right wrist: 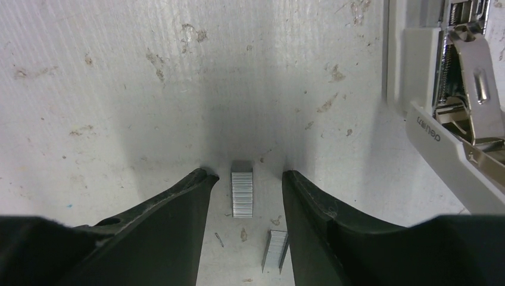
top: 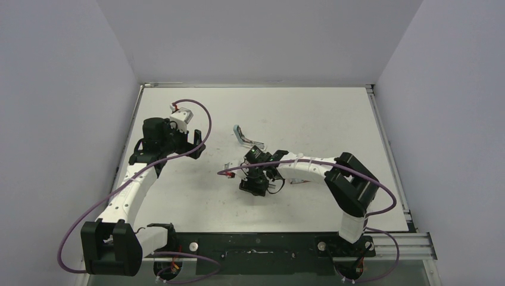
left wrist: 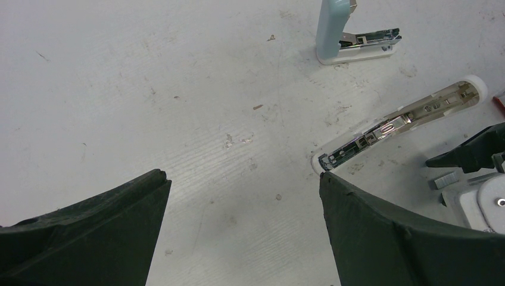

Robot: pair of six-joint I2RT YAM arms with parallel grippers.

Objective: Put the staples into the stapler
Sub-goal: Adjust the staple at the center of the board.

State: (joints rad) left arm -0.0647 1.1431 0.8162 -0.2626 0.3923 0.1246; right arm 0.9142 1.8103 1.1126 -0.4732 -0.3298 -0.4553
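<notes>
While staples (right wrist: 242, 195) lie on the tabletop (right wrist: 119, 89), right jaws straddle them released, not touching; left jaws gape wide.

Right wrist view: the stapler (right wrist: 443, 137) is cropped by the top and right edges and parts of it are blurred; one strip of staples (right wrist: 273, 250) sits half hidden behind a finger (right wrist: 321, 226) of the right gripper (right wrist: 244, 177). Left wrist view: a pale blue upright piece (left wrist: 331, 30) is cut off at the top edge, the near tip of the stapler's open channel (left wrist: 357, 143) is masked by a finger (left wrist: 387, 238) of the left gripper (left wrist: 241, 174), and a red scrap (left wrist: 499, 102) at the right edge is too cropped to identify. Top view: staples too small to make out
</notes>
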